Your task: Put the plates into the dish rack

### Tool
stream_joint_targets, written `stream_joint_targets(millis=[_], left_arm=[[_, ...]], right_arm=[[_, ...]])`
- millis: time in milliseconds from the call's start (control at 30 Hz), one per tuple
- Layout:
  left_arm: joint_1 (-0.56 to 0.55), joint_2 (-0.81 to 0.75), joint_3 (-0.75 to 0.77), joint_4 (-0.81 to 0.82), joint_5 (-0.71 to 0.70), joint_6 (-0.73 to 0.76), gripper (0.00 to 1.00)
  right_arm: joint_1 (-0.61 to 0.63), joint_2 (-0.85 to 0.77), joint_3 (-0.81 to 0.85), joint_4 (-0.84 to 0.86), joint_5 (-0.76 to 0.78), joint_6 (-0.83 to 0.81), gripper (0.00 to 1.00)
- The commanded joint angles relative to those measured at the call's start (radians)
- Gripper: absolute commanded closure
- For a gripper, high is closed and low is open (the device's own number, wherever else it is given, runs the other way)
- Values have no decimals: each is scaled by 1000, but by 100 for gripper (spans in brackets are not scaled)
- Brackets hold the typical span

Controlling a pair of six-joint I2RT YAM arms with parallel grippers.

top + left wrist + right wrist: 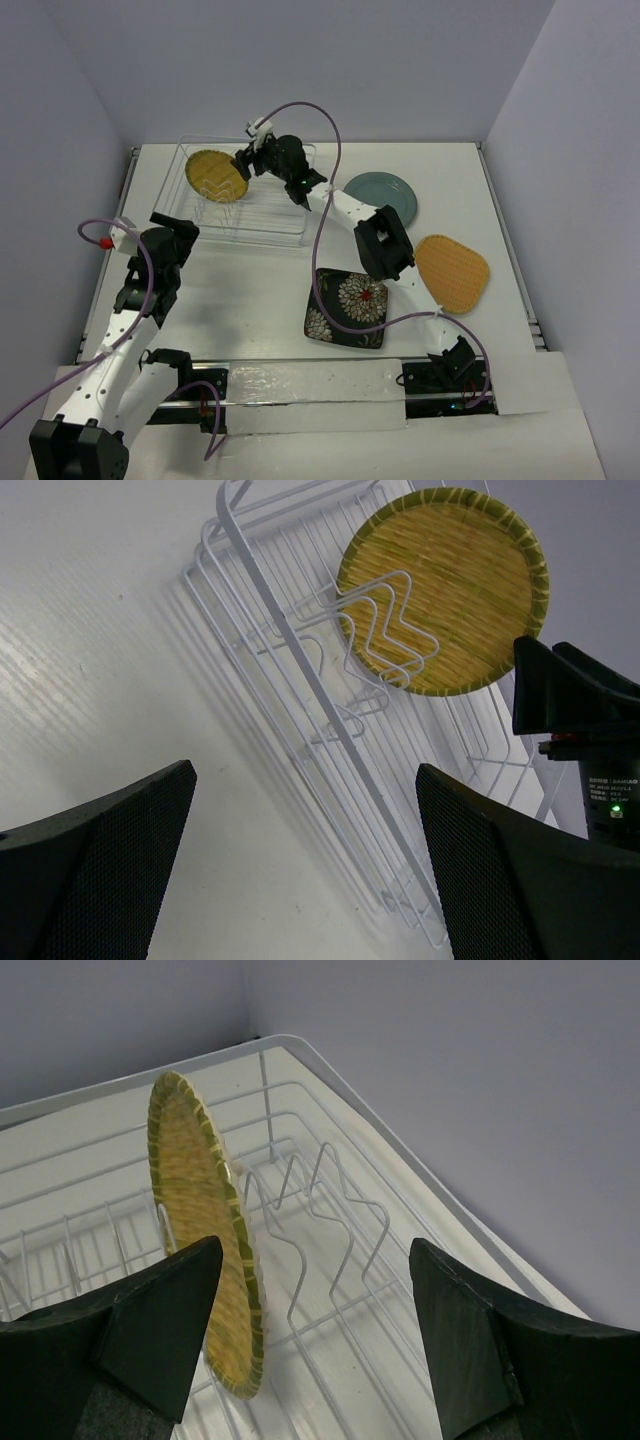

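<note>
The round yellow woven plate [216, 175] stands on edge in the clear dish rack [283, 227] at the back left; it also shows in the left wrist view [445, 585] and the right wrist view [205, 1230]. My right gripper [244, 161] is open just right of that plate, above the rack, holding nothing. My left gripper [176, 226] is open and empty by the rack's near left corner. The teal-grey plate [381, 193], the orange plate [452, 271] and the black flowered plate [348, 306] lie flat on the table.
The rack's wire dividers [330, 1210] stand in front of the yellow plate. Purple cables [325, 150] loop from both arms. Walls close in the table at the back and sides.
</note>
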Motion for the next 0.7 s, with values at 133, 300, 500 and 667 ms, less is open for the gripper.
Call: stream_joint_targets(millis=[133,300,500,667], left_arm=[[2,5,41,101,175,121,1],[-8,11,31,152,362,203,1],[-130,45,13,221,488,275,1],[-274,133,3,302,591,364,1]], right_arm=[[1,-374,-194,50,70,70,5],[-14,-594,-408,14,118,168,0],[-44,-932,-767,-84,328,314,0],[-54,-1259,-1108,-261,517,465,0]])
